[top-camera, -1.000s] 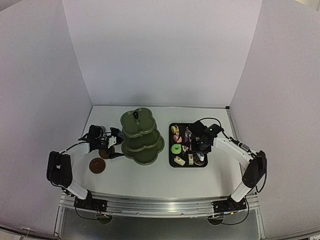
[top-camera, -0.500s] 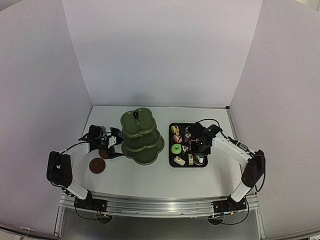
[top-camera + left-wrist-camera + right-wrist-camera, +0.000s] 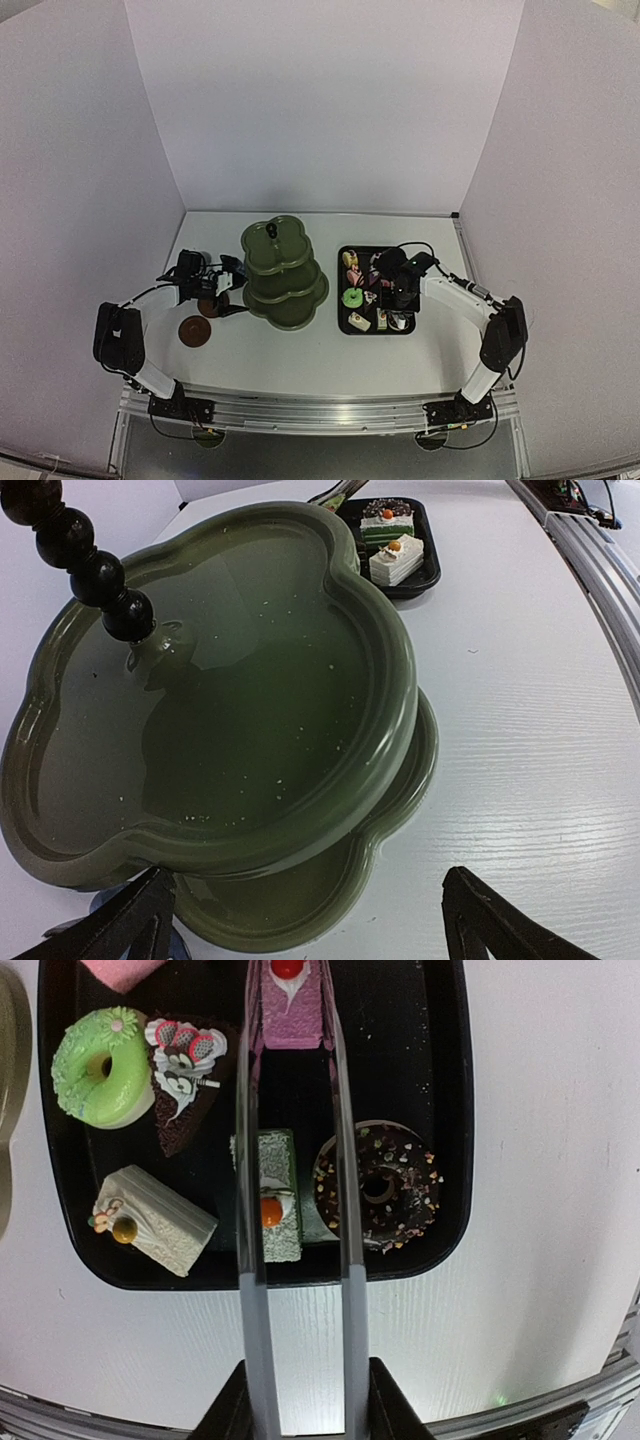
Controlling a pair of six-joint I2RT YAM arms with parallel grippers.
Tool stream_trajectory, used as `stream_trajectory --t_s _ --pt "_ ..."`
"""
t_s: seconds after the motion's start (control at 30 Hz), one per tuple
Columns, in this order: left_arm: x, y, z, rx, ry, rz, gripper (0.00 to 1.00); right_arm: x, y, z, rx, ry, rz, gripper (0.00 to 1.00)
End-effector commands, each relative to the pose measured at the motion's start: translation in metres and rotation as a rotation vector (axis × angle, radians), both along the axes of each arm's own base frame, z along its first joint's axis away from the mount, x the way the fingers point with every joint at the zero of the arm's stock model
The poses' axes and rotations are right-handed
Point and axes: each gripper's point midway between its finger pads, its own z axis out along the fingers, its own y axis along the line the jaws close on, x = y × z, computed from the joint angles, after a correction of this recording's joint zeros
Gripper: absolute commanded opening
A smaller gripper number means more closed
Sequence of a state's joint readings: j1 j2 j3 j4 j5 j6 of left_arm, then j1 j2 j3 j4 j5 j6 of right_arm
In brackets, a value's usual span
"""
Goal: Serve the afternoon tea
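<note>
Beside the dark green three-tier scalloped stand [image 3: 395, 680], on its right, the black tray [image 3: 450, 1110] is carrying the small pastries. The right gripper [image 3: 305, 1390] is clenching a pair of metal tongs [image 3: 250, 1210]. Their thin, shiny arms are straddling a pink cake slice [image 3: 292, 1010] topped with a red cherry, probably because soft icing would smear under bare fingers. Whether the tips are already pinching it, I cannot tell. A glossy green doughnut [image 3: 95, 1065] is lying nearest the stand, and a sprinkled chocolate doughnut [image 3: 378, 1188] farther from it. The left gripper [image 3: 307, 890], spread wide and grasping nothing, is hovering just left of the stand, likely waiting. The stand's smooth, lobed tiers in view are sitting bare, so serving is looking barely begun. Two round brown saucers [image 3: 195, 331] are lying to the stand's left.
</note>
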State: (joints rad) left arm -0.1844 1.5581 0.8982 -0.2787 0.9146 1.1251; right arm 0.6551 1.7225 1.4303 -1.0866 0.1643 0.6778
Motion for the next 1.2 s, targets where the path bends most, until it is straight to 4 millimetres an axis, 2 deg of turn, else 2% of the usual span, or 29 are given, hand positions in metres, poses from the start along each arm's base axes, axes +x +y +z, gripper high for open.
stream_trajectory --t_s 0.0,0.07,0.23,0.37,0.47,0.57,0.63,0.7,0.77,0.97,1.17 --pt "0.004 -0.004 0.016 -0.025 -0.047 -0.010 0.93 0.002 -0.003 0.004 -0.008 -0.024 -0.008 0.05" --pt "0.004 -0.004 0.016 -0.025 -0.048 -0.010 0.93 0.005 -0.005 0.014 -0.006 -0.057 -0.002 0.00" --pt "0.003 -0.003 0.014 -0.020 -0.045 -0.008 0.93 0.016 -0.009 0.054 -0.011 -0.170 0.056 0.00" --pt "0.003 -0.003 0.014 -0.016 -0.050 -0.011 0.93 0.028 0.016 0.086 0.043 -0.255 0.196 0.00" --pt "0.005 -0.004 0.015 -0.017 -0.060 -0.013 0.93 0.033 0.034 0.095 0.071 -0.282 0.251 0.00" --pt "0.006 -0.004 0.015 -0.017 -0.066 -0.012 0.93 0.037 0.052 0.093 0.124 -0.286 0.282 0.00" --pt "0.006 -0.004 0.015 -0.017 -0.067 -0.015 0.93 0.040 0.076 0.089 0.227 -0.296 0.309 0.00" --pt "0.006 -0.004 0.015 -0.019 -0.068 -0.015 0.93 0.042 0.099 0.079 0.321 -0.281 0.327 0.00" --pt "0.006 -0.004 0.015 -0.019 -0.067 -0.016 0.93 0.045 0.114 0.069 0.357 -0.261 0.339 0.00" --pt "0.009 -0.003 0.017 -0.019 -0.098 -0.003 0.93 0.045 0.145 0.044 0.353 -0.205 0.402 0.00" --pt "0.016 -0.002 0.017 -0.014 -0.145 0.019 0.93 0.043 0.157 0.024 0.357 -0.160 0.409 0.00"
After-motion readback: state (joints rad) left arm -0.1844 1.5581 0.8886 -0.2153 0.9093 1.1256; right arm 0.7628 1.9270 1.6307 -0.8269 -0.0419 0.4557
